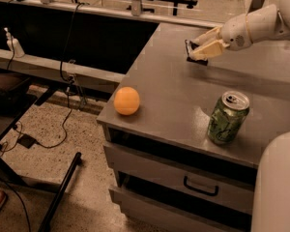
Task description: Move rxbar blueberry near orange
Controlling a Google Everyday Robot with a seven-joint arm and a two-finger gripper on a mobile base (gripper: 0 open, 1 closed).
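Observation:
The orange (126,100) sits near the front left corner of the grey countertop (174,91). My gripper (201,48) reaches in from the right at the far middle of the counter. It is shut on the rxbar blueberry (191,51), a small dark bar of which only the left end shows between the beige fingers (209,49), just above the counter surface. The bar is well behind and to the right of the orange.
A green soda can (227,118) stands at the front right of the counter. Drawers with a dark handle (201,187) lie under the counter. A white robot part (278,187) fills the bottom right corner. Cables and a dark frame lie on the floor at left.

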